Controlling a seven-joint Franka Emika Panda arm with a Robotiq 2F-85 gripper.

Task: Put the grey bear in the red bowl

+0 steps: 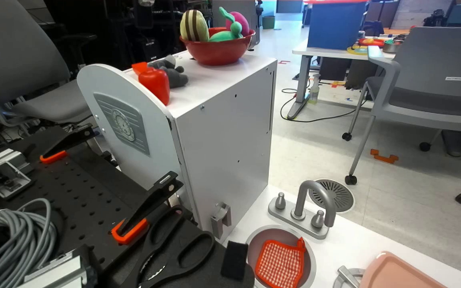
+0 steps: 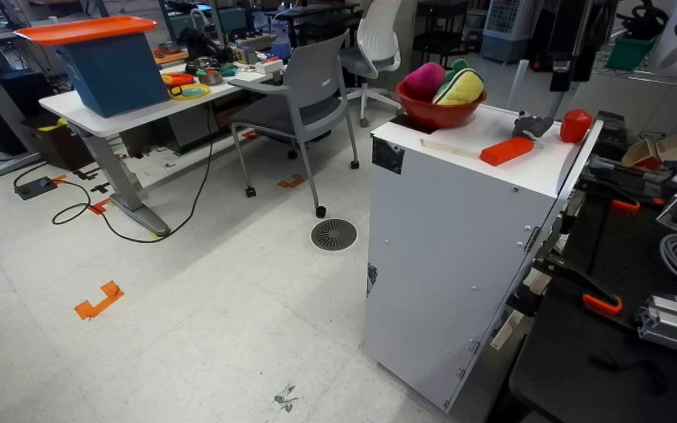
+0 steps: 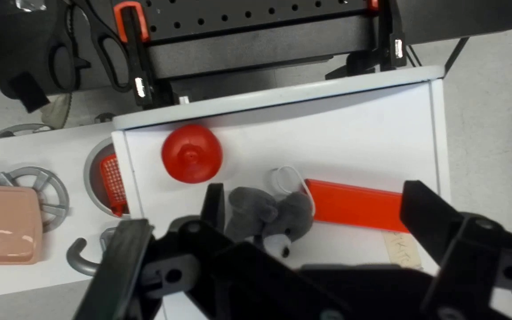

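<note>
Tool (image 3: 317, 206) spread wide, jaws empty. Wrist view: grey bear (image 3: 268, 214) lies on white cabinet (image 3: 336, 138), appearing between the fingertips (image 3: 421, 211); contact cannot be told.

the claw (image 3: 314, 203) partly hides the grey bear (image 3: 292, 215); the wrist view crops a pink tray (image 3: 3, 226).

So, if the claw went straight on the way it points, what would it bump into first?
Probably the grey bear: in the wrist view it shows between the two sides of the open claw, with the red block beside it. Depth is unclear, so the block could come first.
</note>
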